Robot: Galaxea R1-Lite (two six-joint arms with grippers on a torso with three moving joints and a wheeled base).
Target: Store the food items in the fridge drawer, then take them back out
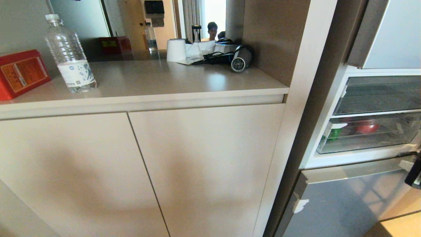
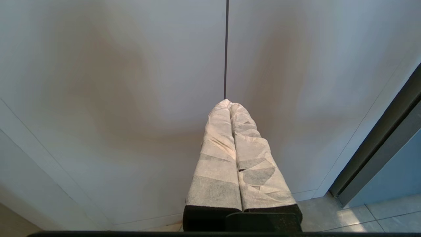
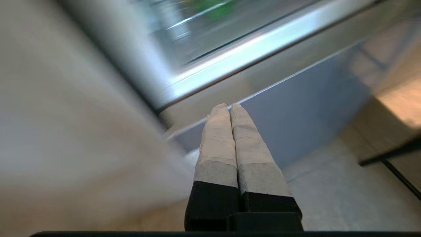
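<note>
Head view: fridge (image 1: 361, 184) open at the right, beside the cabinet (image 1: 141, 171); its clear drawer (image 1: 368, 133) is pushed in, with something green (image 1: 334, 133) at its left end and something red (image 1: 367, 126) near the middle; neither can be made out through the plastic.
Right gripper (image 3: 229, 107) has its taped fingers pressed together, empty, pointing at the grey panel's top edge below the drawer. Left gripper (image 2: 229, 102) is likewise closed and empty, facing the cabinet doors. On the counter (image 1: 171, 82), a bottle (image 1: 69, 54) and red box (image 1: 20, 73) stand near the left edge; a hair dryer (image 1: 238, 58) lies at the back right corner.
</note>
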